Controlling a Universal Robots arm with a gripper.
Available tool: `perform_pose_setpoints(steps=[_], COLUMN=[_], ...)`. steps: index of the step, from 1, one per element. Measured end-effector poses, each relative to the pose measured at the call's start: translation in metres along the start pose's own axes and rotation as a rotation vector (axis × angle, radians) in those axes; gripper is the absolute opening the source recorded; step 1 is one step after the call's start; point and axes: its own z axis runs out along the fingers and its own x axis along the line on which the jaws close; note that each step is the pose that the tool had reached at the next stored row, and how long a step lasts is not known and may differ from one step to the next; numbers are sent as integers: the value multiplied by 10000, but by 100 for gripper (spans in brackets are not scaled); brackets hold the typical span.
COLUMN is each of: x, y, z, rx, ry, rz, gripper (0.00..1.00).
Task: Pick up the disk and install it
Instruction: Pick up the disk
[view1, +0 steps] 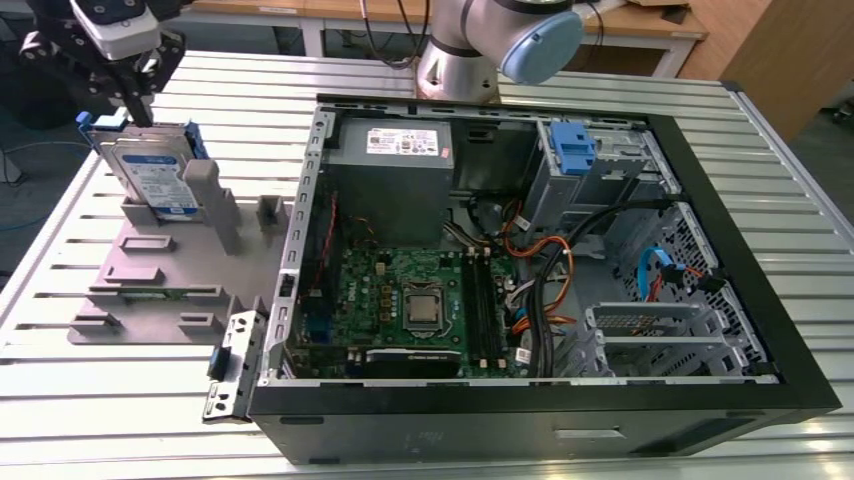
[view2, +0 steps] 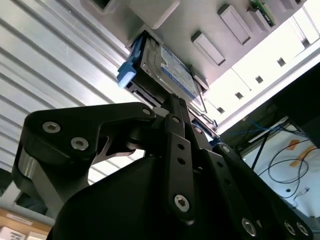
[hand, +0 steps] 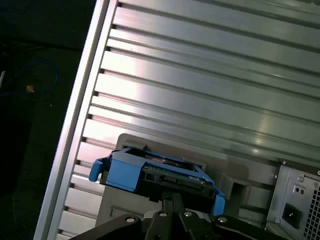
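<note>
From where I stand, most of the arm (view1: 467, 40) is cut off by the exterior view's upper edge. Its base rises behind the open case (view1: 727, 210), and the gripper (view1: 135, 105) shows again at about 10 o'clock from the case, its body partly out of frame. The gripper points down, at 12 o'clock over the disk (view1: 154, 175). The disk stands on edge in a grey holder (view1: 160, 270) on the tabletop (view1: 267, 80), with its lower end hidden in the slot. In the second wrist view the fingers (view2: 176, 130) look pressed together, tips right at the disk's upper end. I cannot make out whether they touch it.
</note>
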Motion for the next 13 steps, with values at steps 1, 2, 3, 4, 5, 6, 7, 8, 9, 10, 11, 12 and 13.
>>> perform_pose_setpoints(steps=[1,2,3,4,5,6,7,8,9,10,11,12,13], x=[0,0,0,0,0,0,0,0,0,0,0,0,0], y=[0,0,0,0,0,0,0,0,0,0,0,0,0], z=[1,1,2,3,3,4,5,5,6,7,8,8,9], rx=[5,11,16,21,27,32,38,43,48,53,59,64,70], ry=[8,15,23,31,39,47,55,62,70,77,85,93,101], rz=[-173,-348,-521,-696,-879,-1054,-1227,-1401,-1575,-1753,-1929,-2101,-2285], gripper=[11,11,11,11,11,11,11,11,11,11,11,11,11])
